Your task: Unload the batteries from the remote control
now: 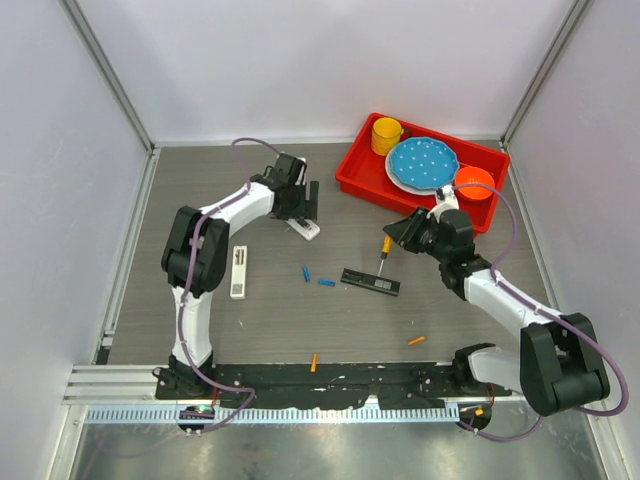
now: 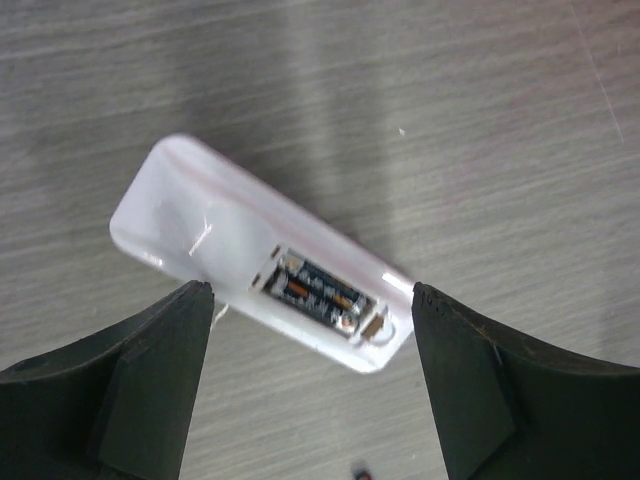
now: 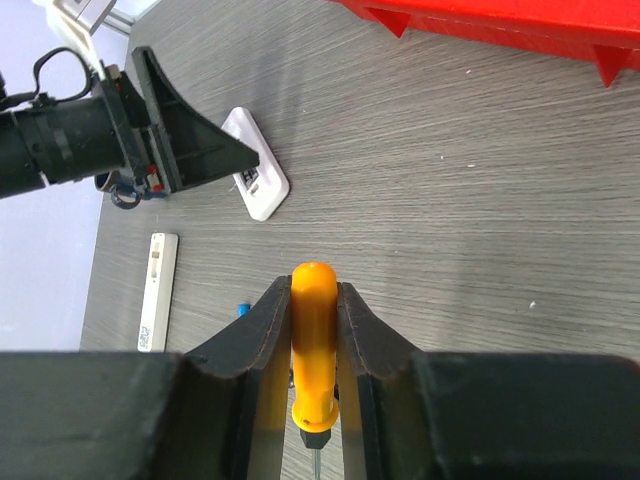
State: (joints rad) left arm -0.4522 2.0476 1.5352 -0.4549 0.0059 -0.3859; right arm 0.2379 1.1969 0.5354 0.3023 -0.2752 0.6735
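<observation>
Hovering left gripper: jaws spread wide and gripping nothing, one finger on each side of the white remote. As far as the wrist view shows, neither finger touches it.
White remote, place: flat on the table, in its far half a little left of the middle, well apart from the red tray at the far right corner.
Compartment: cover off and facing up at the remote's end nearest the jaws. Inside it looks dark with orange patches, and I cannot tell for sure whether cells sit there.
Long axis: the remote runs slantwise to the line between the two fingers, so the jaws straddle its compartment end at an angle, not squarely.
Right gripper: clamped on the orange handle of the screwdriver, tip down, just beyond the black remote and right of the table's middle.
Loose batteries: two blue ones lie near the middle of the table, and two orange ones lie toward the near edge.
Nearer arm: the left, directly over the compartment. The right is well apart from it.
Judged next need: turn the wrist square to the remote, or bring the screwdriver tip across to pry.
</observation>
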